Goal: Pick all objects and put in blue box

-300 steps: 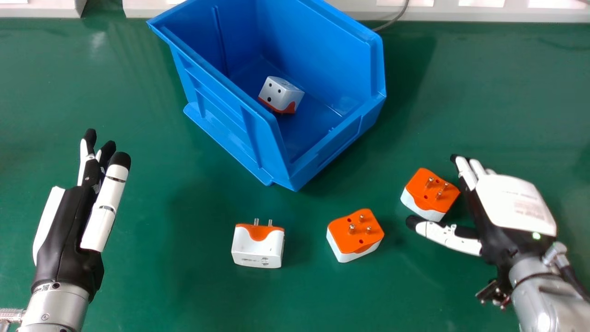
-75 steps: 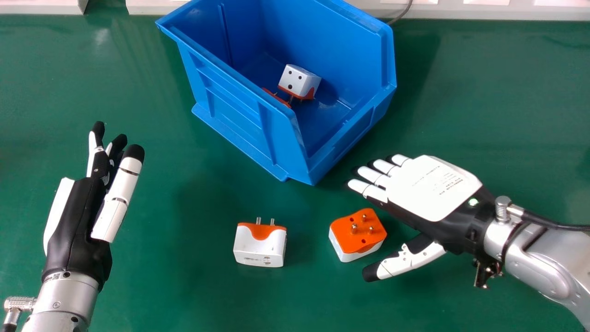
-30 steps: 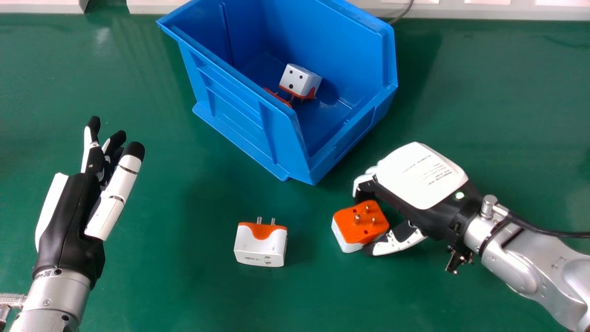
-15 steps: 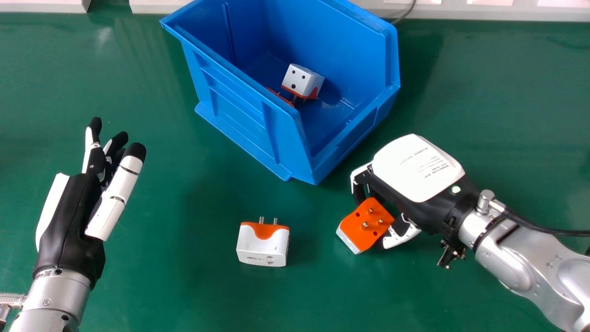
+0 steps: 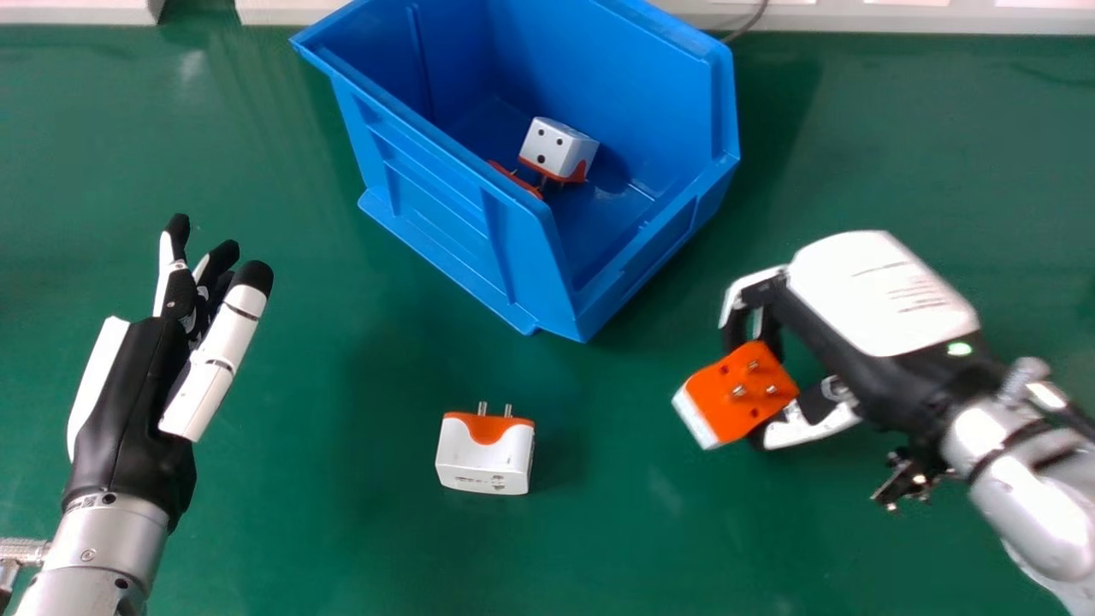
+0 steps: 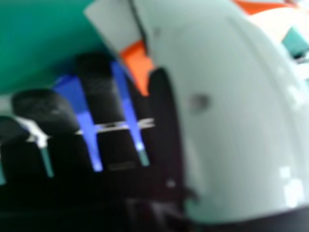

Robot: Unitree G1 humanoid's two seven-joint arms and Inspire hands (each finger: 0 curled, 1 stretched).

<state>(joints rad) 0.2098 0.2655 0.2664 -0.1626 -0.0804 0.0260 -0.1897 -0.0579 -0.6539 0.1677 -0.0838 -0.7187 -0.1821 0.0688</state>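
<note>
plug adapters (image 5: 485, 453), white with orange ends and metal pins, are what i am to put in the box. at the far left of a green table (image 5: 299, 530) is my left hand (image 5: 128, 411), empty, its fingers loosely extended and slightly apart. next comes the blue box (image 5: 522, 257), open at the top. nearer to me, the loose adapter (image 5: 485, 453) sits on the table, pins pointing away from me. inside the box are the partly hidden adapter (image 5: 515, 180), an orange sliver behind the wall, and the white-sided adapter (image 5: 558, 150), just beside it.

to the right of the loose one, the held adapter (image 5: 740, 392) is tilted, its orange pin face turned up. i judge it light and stiff, a hard plastic block, not fragile, though its smooth sides may be slippery. the best hold is across the white sides, clear of the pins. my right hand (image 5: 881, 295) has it: my fingers are curled at the far side and my thumb (image 5: 813, 428) closes from the near side, pinching the block with a gap only as wide as its body. how firmly i press, i cannot tell; a corner hangs out free, so it could twist.
</note>
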